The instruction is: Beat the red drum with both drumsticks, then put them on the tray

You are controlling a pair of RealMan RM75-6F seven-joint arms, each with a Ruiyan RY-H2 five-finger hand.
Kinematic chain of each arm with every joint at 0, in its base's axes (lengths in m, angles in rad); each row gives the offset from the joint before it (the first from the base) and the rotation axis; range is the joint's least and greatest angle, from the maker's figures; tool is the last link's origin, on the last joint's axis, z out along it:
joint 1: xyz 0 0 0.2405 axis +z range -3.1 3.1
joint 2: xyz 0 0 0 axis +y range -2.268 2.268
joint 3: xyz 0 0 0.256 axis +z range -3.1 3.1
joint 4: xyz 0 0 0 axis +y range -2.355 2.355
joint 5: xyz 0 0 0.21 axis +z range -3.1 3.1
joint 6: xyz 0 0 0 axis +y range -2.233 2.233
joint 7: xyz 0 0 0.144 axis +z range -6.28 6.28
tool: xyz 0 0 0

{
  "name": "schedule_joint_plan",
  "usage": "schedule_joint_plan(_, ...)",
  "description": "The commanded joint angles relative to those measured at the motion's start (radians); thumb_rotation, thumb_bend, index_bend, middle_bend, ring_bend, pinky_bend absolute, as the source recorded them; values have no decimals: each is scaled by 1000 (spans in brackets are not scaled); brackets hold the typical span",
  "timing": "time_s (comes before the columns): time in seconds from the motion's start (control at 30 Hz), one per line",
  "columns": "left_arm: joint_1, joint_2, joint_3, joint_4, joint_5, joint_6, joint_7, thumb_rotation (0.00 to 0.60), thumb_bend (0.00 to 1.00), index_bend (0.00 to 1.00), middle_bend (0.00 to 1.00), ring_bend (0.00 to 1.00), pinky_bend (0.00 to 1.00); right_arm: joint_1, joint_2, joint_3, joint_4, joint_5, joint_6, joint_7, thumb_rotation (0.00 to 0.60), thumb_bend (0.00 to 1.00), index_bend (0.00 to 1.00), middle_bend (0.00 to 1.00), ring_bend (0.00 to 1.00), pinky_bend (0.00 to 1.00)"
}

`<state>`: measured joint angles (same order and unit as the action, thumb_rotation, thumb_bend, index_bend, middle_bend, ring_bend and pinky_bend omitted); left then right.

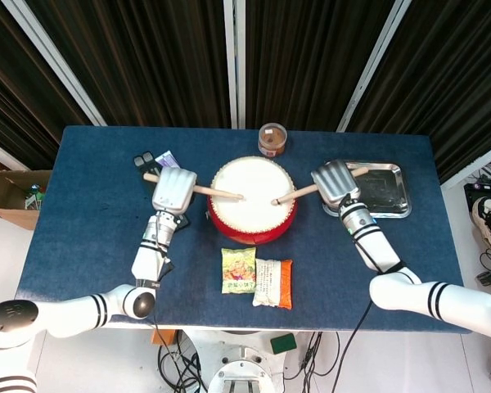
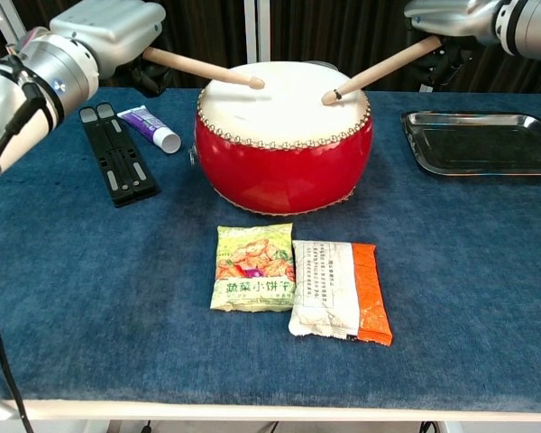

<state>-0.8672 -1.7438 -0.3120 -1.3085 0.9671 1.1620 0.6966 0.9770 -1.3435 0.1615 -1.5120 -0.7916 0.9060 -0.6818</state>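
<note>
Currently, we log: left hand (image 1: 173, 190) gripping left drumstick (image 1: 217, 193), right hand (image 1: 334, 182) gripping right drumstick (image 1: 296, 193), tips over red drum (image 2: 284, 171); beating underway, tray (image 1: 390, 209) placement pending.

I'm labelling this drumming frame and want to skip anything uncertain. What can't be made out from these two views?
- Stick tips on the drum: neither view shows whether they touch the skin or hover.
- Left hand, right hand: head view shows only their backs, so the finger grip is hidden; the chest view crops them.
- Purple tube and snack packets: print too small.
- Jar: hidden behind the drum in the chest view.
</note>
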Motion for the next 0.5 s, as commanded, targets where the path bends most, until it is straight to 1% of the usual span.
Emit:
schedule_joint_plan(0.03,-14,-49,18,63,-38,-42,28,600,572,1000,1000,1000,1000,-7,25,27,-40,-14,42,42,600,757,1000,1000,1000,949)
schedule_joint_plan(0.13,-14,-55,7,68,-34,-28,13,600,572,1000,1000,1000,1000,-27,69,64,-90,-46,68,113,600,757,1000,1000,1000,949)
schedule_joint_plan(0.23,-5,-31,-13,31,-14,4,-15,600,571,1000,1000,1000,1000,-34,86,80,-100,-60,67,154,600,757,1000,1000,1000,949)
schedule_joint_plan(0.3,2,-5,-25,-11,0,27,-27,600,571,1000,1000,1000,1000,-28,72,72,-78,-56,49,153,600,756,1000,1000,1000,949)
schedule_joint_plan(0.37,9,17,-32,-51,9,43,-31,600,571,1000,1000,1000,1000,-14,39,51,-37,-42,23,127,600,757,1000,1000,1000,949)
schedule_joint_plan(0.43,11,25,-33,-71,8,45,-30,600,572,1000,1000,1000,1000,1,-4,24,16,-19,1,86,600,757,1000,1000,1000,949)
schedule_joint_plan(0.5,7,20,-25,-64,1,36,-19,600,572,1000,1000,1000,1000,11,-36,4,56,1,-10,50,600,756,1000,1000,1000,949)
